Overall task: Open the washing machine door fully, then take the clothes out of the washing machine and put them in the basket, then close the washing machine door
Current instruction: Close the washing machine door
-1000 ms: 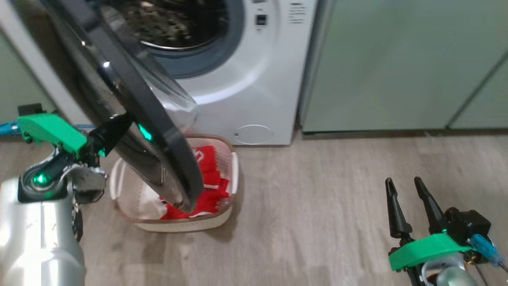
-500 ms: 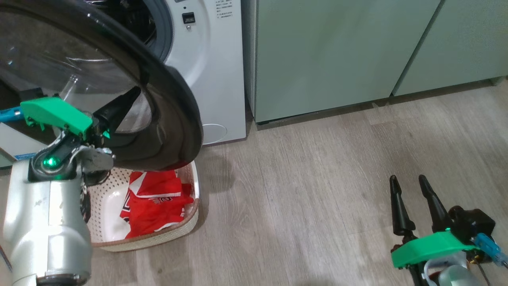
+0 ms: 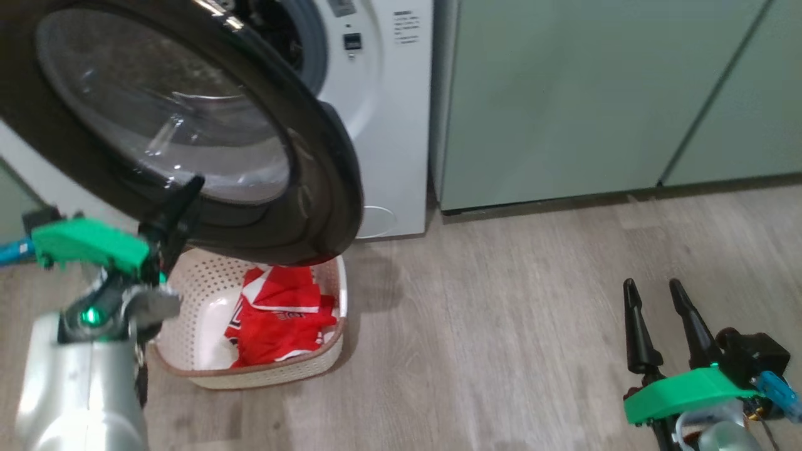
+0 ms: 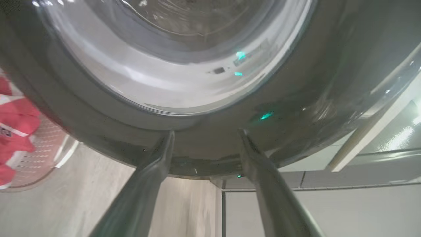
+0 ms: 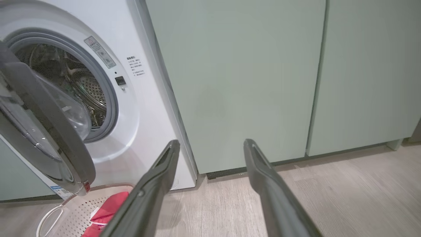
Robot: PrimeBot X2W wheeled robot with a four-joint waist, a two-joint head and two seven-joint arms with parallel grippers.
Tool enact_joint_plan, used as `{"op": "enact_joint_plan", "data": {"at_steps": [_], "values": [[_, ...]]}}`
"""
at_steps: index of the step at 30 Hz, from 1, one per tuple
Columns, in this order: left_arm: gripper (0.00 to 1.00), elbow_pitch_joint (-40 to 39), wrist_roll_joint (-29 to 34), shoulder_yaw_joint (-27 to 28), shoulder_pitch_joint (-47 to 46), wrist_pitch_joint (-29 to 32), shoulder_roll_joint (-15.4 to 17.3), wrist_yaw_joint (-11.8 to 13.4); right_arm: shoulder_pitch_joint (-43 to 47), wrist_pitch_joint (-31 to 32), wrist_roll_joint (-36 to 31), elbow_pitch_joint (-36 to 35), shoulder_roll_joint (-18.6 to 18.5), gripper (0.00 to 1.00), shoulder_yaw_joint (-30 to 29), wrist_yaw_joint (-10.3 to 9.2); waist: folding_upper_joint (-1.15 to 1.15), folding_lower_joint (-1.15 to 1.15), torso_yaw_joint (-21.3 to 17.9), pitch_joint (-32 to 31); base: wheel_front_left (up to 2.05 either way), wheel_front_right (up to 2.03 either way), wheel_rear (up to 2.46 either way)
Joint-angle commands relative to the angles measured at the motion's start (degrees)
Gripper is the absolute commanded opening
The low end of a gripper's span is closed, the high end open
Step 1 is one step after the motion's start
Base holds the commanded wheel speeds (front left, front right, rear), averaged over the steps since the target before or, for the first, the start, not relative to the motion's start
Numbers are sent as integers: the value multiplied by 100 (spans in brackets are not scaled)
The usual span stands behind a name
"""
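While the door (image 3: 316, 188) hangs partly open off the washer (image 3: 388, 125), my left gripper (image 4: 205, 141) sits spread wide at its black rim with nothing clamped. Whether the tips touch it, I can't quite tell. Red clothes (image 3: 276, 319) lie in the basket (image 3: 194, 294) under the door's lower edge. The right gripper (image 3: 651, 288) is open and empty over the floor (image 3: 501, 313).
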Motion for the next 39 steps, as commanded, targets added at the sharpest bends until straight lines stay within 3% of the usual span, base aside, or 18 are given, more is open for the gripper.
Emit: {"op": "enact_joint_plan", "data": {"at_steps": [1, 6, 11, 15, 19, 22, 26, 35, 39], "values": [[100, -353, 58, 121, -11, -139, 233, -34, -70, -36, 1, -212, -26, 100, 132, -4, 0, 0, 168, -66, 0, 0, 0], [100, -989, 392, -169, 667, -1004, 388, -36, -70, -36, 3, -229, -12, 100, 119, -4, 0, 0, 419, -104, 0, 0, 0], [100, -1089, 838, -676, 1191, -2137, 607, -37, -68, -36, 0, -222, 1, 100, 111, -4, 0, 0, 573, -148, 0, 0, 0], [100, -1230, 1143, -1367, 1505, -3082, 953, -38, -67, -36, 1, -226, 4, 100, 106, -4, 0, 0, 615, -159, 0, 0, 0], [100, -1172, 1719, -2136, 1731, -4426, 1424, -38, -70, -36, 0, -240, -1, 100, 121, -4, 0, 0, 602, -174, 0, 0, 0], [100, -1016, 2041, -2473, 1764, -4840, 1595, -38, -66, -36, -6, -264, 2, 100, 88, -4, 0, 0, 591, -182, 0, 0, 0], [100, -992, 2517, -2491, 1758, -4988, 1599, -38, -54, -36, -14, -291, 11, 100, 46, -4, 0, 0, 566, -198, 0, 0, 0], [100, -1505, 4084, -1524, 2263, -4993, 963, -38, 6, -36, -32, -318, 56, 100, 42, -4, 0, 0, 490, -201, 0, 0, 0], [100, -1529, 4578, -1453, 2394, -4993, 843, -38, 40, -36, -26, -283, 79, 100, 42, -4, 0, 0, 477, -208, 0, 0, 0]]}}
